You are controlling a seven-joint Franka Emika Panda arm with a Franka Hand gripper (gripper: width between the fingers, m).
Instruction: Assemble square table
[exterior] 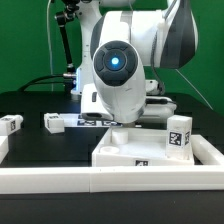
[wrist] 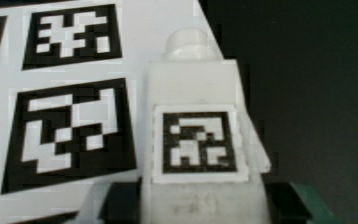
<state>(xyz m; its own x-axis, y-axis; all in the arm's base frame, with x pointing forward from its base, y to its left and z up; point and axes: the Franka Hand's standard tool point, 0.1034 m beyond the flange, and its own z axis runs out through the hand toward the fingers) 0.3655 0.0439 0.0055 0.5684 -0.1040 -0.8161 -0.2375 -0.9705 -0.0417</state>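
A white table leg with a black-and-white tag lies along the edge of the marker board. My gripper straddles its near end, and the dark fingers press against both sides with no gap showing. In the exterior view the arm's wrist hangs low over the marker board and hides the gripper and this leg. The square tabletop lies in front with one leg standing on its corner at the exterior view's right. Two more legs lie at the exterior view's left.
A long white border wall runs along the front, below the tabletop. The table surface is black. Cables and the arm's base stand at the back.
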